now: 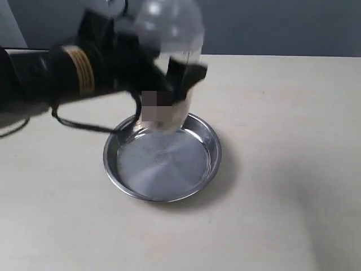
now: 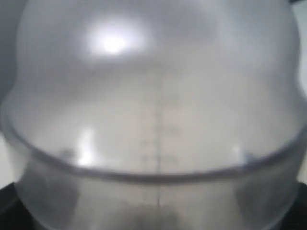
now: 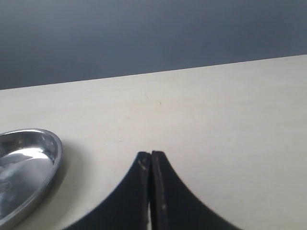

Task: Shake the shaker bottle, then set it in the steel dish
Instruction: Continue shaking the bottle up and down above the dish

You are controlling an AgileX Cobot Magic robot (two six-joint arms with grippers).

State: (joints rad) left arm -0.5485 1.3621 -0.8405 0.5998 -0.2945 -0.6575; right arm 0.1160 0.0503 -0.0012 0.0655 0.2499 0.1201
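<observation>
The clear shaker bottle (image 1: 169, 62) hangs blurred in the air above the far rim of the steel dish (image 1: 162, 159), brown bits showing low in its body. My left gripper (image 1: 175, 76) is shut on the bottle's middle, its black arm reaching in from the left. In the left wrist view the frosted domed lid and printed marks of the shaker bottle (image 2: 158, 120) fill most of the picture, with the black fingers showing at both lower corners. My right gripper (image 3: 151, 154) is shut with nothing in it, low over the table beside the steel dish (image 3: 29, 163). It does not show in the exterior view.
A black cable (image 1: 84, 124) loops in the air under the left arm. A grey wall stands behind the table's far edge.
</observation>
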